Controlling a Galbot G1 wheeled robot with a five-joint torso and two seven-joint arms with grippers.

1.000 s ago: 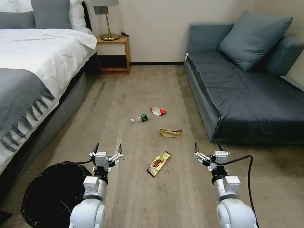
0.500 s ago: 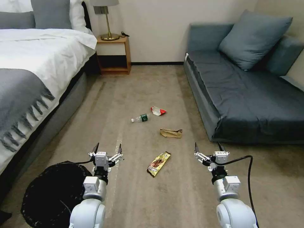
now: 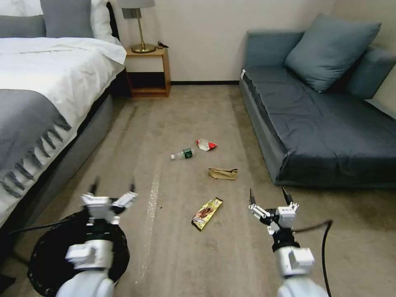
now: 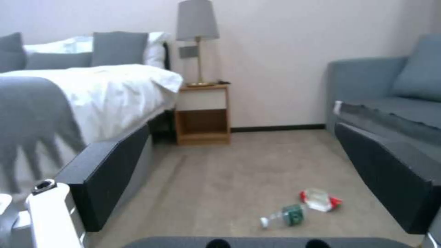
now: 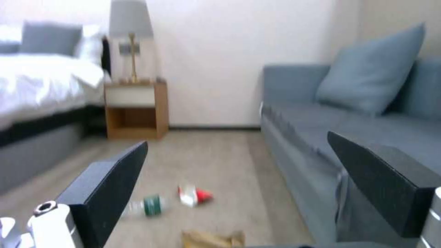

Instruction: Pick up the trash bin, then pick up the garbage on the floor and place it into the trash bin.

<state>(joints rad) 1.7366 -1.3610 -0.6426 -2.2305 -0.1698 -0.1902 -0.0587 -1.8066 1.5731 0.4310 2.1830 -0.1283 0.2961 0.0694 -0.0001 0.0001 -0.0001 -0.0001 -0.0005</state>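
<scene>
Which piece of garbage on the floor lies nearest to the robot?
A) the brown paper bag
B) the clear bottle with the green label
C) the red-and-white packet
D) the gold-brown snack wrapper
D: in the head view the gold-brown snack wrapper lies lowest on the carpet, nearer than the brown paper bag, the bottle and the red-and-white packet.

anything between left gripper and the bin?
Nothing visible. The left gripper, fingers open, hangs right over the trash bin's far rim. The right gripper is open above bare carpet.

Right pincer (image 5: 239, 179) spread wide, bottle (image 5: 149, 205), red packet (image 5: 195, 195), paper bag (image 5: 212, 239)
</scene>
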